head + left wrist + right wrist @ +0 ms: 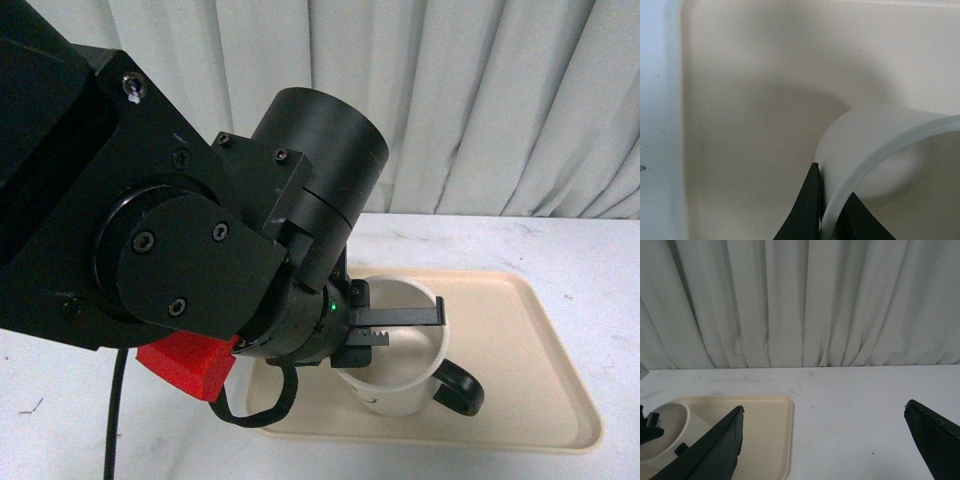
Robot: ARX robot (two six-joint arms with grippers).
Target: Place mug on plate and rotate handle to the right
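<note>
Mug (398,388) down on plate (525,325), tilted, in its left half. Left pincer (390,327) clamped on mug rim, one finger inside wall, one outside. Handle (462,388) points right and slightly toward robot, so looks close to target.

Advice: small twist about mug's own axis, base flat on plate, no lift, no drag toward plate edge. Check handle square to right, then release and rise straight up so mug doesn't tip.

Right pincer (825,445) wide apart, empty, over table (855,390), well clear of mug.
</note>
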